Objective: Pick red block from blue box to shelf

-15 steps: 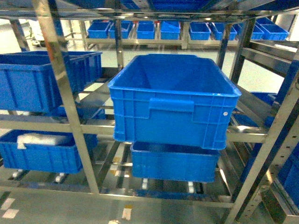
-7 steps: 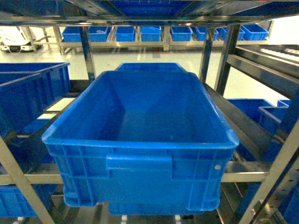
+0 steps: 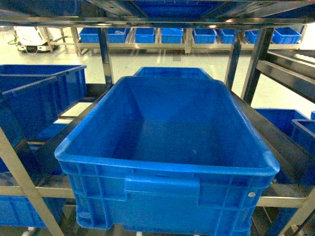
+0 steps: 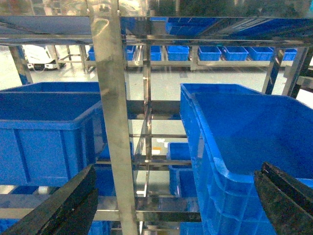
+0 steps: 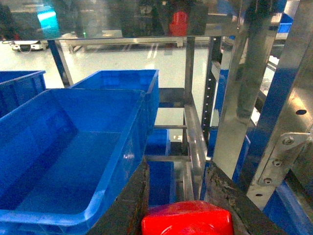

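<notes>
The red block [image 5: 186,220] sits between the dark fingers of my right gripper [image 5: 177,170], which is shut on it, at the bottom of the right wrist view. The gripper hangs just right of a large dark blue crate [image 5: 139,127], in front of the shelf [image 5: 244,73] and its steel posts. My left gripper [image 4: 177,171] is open and holds nothing, facing a shelf post [image 4: 110,98] and the same crate's left corner [image 4: 220,181]. The blue box is in view. Neither gripper shows in the head view.
The big ribbed crate [image 3: 162,189] fills the middle tier of the shelf [image 3: 106,54] and holds nothing. A second crate [image 3: 172,72] stands behind it and more crates [image 3: 39,98] to the left. A steel rail [image 5: 195,142] runs right of the crate.
The head view has closed in on the shelf. The central crate now looms larger and is seen from above, and it has shifted slightly right since half a second ago.
</notes>
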Robot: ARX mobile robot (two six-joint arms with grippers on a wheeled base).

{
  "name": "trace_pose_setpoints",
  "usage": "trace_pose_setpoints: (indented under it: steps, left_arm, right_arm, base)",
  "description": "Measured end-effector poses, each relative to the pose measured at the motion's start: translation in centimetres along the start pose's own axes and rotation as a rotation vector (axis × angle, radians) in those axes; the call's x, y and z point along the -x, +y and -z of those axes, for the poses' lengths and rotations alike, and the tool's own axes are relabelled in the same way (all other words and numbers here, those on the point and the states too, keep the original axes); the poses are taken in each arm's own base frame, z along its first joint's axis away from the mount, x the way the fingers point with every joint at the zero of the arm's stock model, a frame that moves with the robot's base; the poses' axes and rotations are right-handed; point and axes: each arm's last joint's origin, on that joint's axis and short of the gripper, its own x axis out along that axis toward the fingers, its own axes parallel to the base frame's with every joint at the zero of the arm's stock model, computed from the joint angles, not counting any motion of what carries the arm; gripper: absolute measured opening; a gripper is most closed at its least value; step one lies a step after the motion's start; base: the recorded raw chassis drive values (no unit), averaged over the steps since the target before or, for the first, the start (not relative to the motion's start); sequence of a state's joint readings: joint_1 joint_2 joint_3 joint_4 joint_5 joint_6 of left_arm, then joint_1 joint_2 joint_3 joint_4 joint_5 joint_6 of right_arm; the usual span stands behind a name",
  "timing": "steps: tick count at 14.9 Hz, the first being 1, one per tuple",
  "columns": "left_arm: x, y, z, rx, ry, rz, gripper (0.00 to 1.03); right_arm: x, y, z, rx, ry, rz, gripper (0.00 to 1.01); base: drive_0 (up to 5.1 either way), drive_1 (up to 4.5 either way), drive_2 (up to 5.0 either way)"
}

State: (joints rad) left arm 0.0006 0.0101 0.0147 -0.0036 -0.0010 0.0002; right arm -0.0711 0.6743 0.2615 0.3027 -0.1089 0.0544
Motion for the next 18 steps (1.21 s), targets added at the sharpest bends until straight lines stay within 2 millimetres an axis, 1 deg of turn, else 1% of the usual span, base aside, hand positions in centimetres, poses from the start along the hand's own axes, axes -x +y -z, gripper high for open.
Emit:
trace_pose_setpoints:
  steps: [12, 18]
  left_arm:
    - [0.00, 0.00, 0.00, 0.000, 0.000, 0.000, 0.98]
    - [0.00, 0.00, -0.01, 0.000, -0.001, 0.000, 0.98]
  right_arm:
    - [0.02, 0.01, -0.03, 0.000, -0.003, -0.001, 0.28]
    - [0.02, 0.01, -0.01, 0.000, 0.000, 0.000, 0.28]
  base:
    - [0.1, 0.14, 0.1]
    - [0.0, 4.21, -4.2]
